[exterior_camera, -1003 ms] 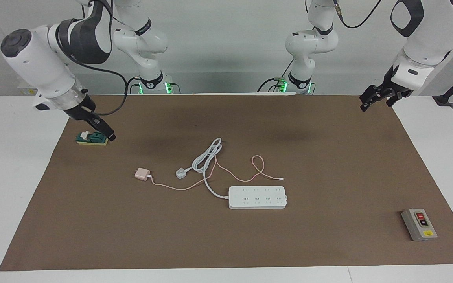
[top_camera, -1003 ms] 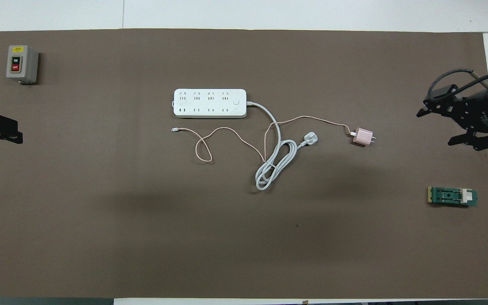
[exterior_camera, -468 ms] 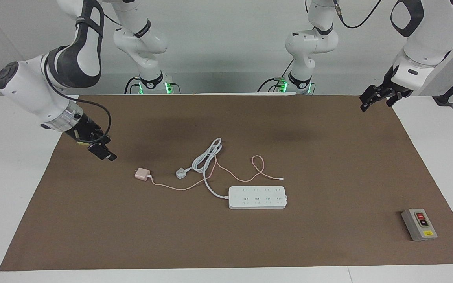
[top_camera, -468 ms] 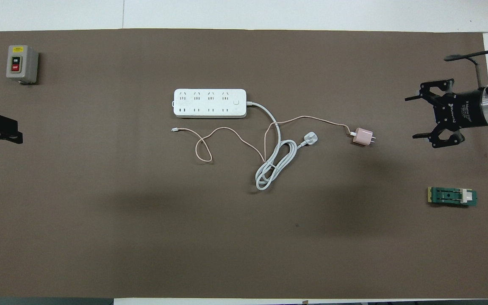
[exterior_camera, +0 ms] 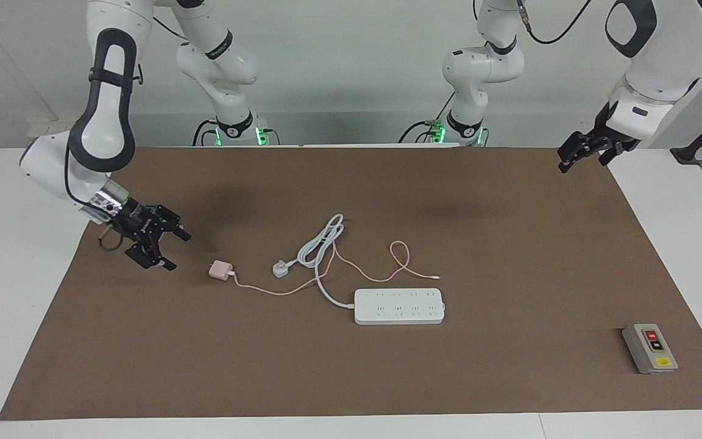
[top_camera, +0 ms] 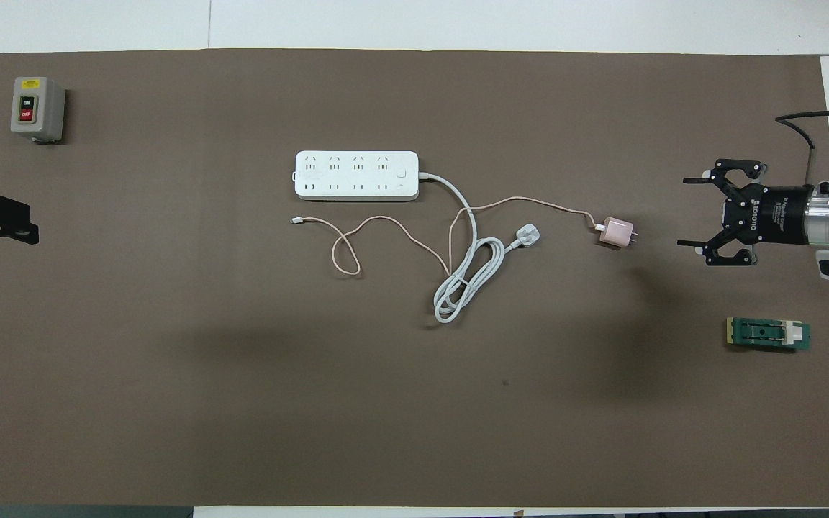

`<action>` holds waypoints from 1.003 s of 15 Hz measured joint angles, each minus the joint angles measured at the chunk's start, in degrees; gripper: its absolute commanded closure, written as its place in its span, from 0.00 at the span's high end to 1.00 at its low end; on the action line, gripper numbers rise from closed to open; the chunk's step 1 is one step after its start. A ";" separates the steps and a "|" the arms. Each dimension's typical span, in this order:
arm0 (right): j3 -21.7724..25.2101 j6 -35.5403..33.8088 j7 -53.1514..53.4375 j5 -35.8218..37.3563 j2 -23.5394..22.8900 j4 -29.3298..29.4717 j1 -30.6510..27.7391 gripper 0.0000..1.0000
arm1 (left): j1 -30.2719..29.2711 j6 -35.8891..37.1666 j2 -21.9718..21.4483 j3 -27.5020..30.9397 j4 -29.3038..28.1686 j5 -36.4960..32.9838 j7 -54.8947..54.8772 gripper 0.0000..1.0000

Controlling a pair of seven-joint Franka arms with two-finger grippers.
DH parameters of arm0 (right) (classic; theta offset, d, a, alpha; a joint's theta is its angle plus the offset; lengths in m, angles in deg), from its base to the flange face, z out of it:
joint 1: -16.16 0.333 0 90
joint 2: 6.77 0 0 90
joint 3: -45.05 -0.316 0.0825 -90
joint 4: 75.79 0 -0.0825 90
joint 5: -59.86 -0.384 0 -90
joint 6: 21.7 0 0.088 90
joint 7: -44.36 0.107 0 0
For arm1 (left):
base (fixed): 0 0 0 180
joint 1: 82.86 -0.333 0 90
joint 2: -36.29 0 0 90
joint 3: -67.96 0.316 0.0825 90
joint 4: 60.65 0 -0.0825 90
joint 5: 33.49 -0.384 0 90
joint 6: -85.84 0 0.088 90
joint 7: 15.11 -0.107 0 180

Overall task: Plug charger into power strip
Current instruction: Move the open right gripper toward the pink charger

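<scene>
Charger point(exterior_camera: 220, 269): the pink cube lay on the brown mat point(top_camera: 170, 403) toward the right arm's end of the table, loose, prongs pointing toward that end in the overhead view.
Charger cable point(top_camera: 529, 203): ran from the cube toward the middle of the mat, crossed the white cord, looped once and ended in a small free tip near the strip.
Power strip point(exterior_camera: 399, 306): lay flat mid-mat, sockets up, at about four o'clock from the charger in the facing view, well apart from it.
In the way: the strip's thick white cord point(exterior_camera: 322, 246) lay coiled between charger and strip, its three-pin plug point(top_camera: 526, 235) at about nine o'clock of the charger in the overhead view, near it but not touching.
Right gripper point(exterior_camera: 168, 250): hung low over the mat at about nine o'clock of the charger in the facing view, fingers spread wide toward it, holding nothing.
Green block point(top_camera: 768, 334): on the mat near the right arm's edge, at about four o'clock of the charger in the overhead view.
Left gripper point(exterior_camera: 582, 153): waited over the middle of the mat's edge at the left arm's end, released and empty.
Grey switch box point(exterior_camera: 649, 348): at the left arm's end, farther from the robots than the strip.
</scene>
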 measured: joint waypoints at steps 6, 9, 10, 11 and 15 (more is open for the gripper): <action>-0.46 -2.25 -1.42 -1.81 -3.96 -0.69 0.16 1.00 | 0.00 0.00 0.00 0.00 0.00 0.00 0.00 1.00; -0.47 -5.91 -1.41 -1.81 -4.51 -0.98 0.26 1.00 | 0.00 0.00 0.00 0.00 0.00 0.00 0.00 1.00; -0.38 -6.65 -1.41 -1.81 -4.51 -1.15 0.17 1.00 | 0.00 0.00 0.00 0.00 0.00 0.00 0.00 1.00; -0.32 -6.77 -1.41 -1.81 -4.50 -1.42 0.05 1.00 | 0.00 0.00 0.00 0.00 0.00 0.00 0.00 1.00; -0.26 -5.11 -3.97 -4.88 -4.74 -3.20 -0.24 1.00 | 0.00 0.00 0.00 0.00 0.00 0.00 0.00 1.00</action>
